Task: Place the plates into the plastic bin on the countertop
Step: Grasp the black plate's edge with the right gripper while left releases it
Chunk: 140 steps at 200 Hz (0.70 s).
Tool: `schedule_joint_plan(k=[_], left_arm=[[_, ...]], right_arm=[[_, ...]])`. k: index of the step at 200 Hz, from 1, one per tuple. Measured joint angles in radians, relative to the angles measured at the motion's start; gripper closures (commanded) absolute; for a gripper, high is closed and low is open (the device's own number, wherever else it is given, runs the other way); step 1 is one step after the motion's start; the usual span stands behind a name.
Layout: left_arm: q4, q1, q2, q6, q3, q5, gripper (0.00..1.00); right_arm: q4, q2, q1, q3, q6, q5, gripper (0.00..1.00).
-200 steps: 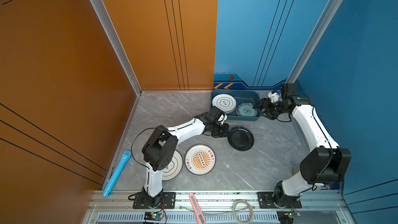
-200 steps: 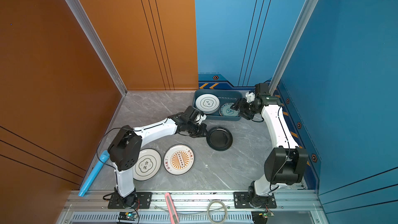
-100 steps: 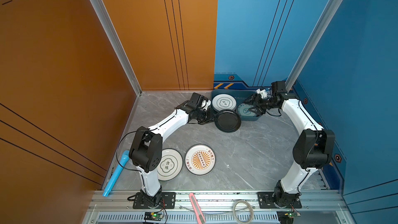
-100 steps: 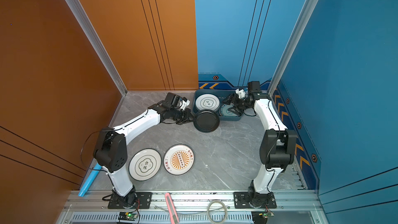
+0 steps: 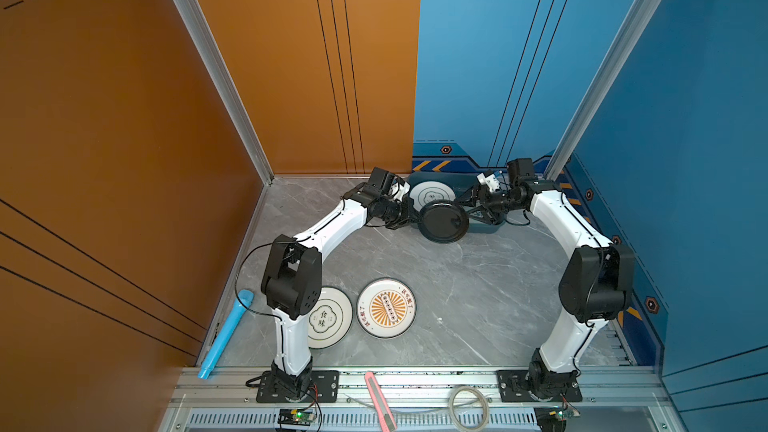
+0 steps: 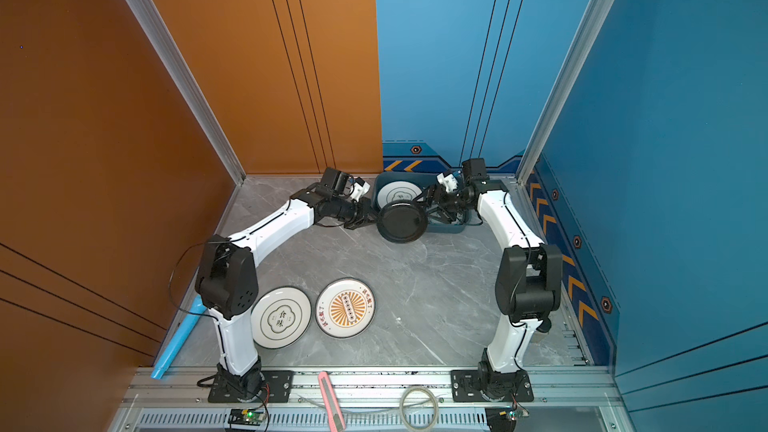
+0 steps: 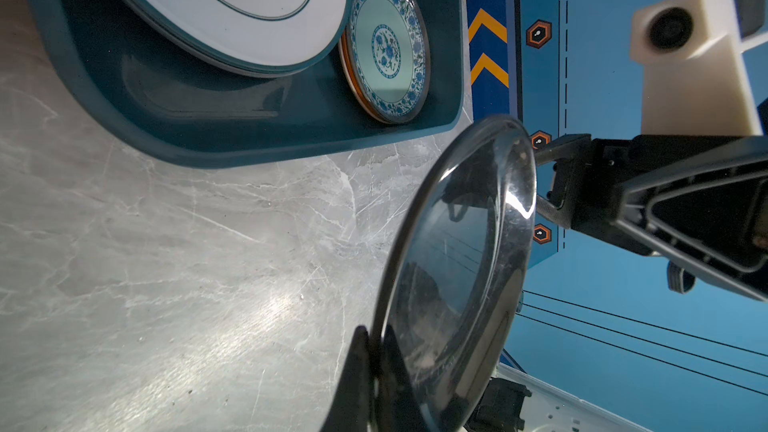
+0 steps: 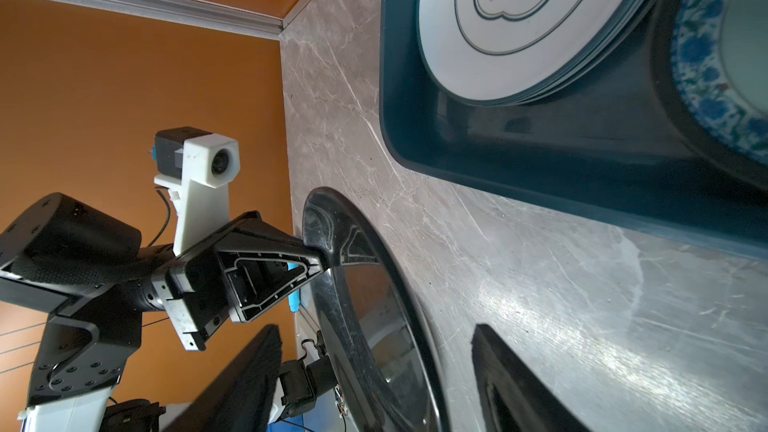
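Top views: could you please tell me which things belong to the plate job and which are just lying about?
Job: black plate, white plate, sunburst plate, stacked plates, bin.
Lying about: blue tube, pink cutter, clear loop.

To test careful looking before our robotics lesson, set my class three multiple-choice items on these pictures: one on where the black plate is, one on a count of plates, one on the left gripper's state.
1. Where is the black plate?
A) flat inside the plastic bin
B) held up off the countertop, in front of the bin
C) leaning against the orange wall

2. How many plates lie on the countertop outside the bin?
A) four
B) one
C) two

3. The left gripper is
A) shut on the black plate's rim
B) open above the bin
C) out of view

Answers:
1 B: both wrist views show it gripped by its rim above the marble.
2 C: only the quatrefoil plate and the sunburst plate.
3 A: the left wrist view shows its fingers pinching the rim.
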Motion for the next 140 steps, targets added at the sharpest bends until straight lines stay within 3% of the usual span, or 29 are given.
schedule_joint_plan(k=[24, 101, 140], left_arm=[[-0.001, 0.005, 0.019, 0.000, 0.032, 0.006, 1.00], [-0.002, 0.026, 0.076, -0.014, 0.099, 0.018, 1.00], [-0.010, 0.029, 0.114, -0.042, 0.132, 0.035, 0.94]], right_arm=[[0.004, 0.008, 0.013, -0.003, -0.014, -0.014, 0.36], [0.022, 0.075, 0.032, -0.002, -0.006, -0.038, 0.82], [0.031, 0.075, 0.026, -0.001, 0.001, -0.046, 0.95]])
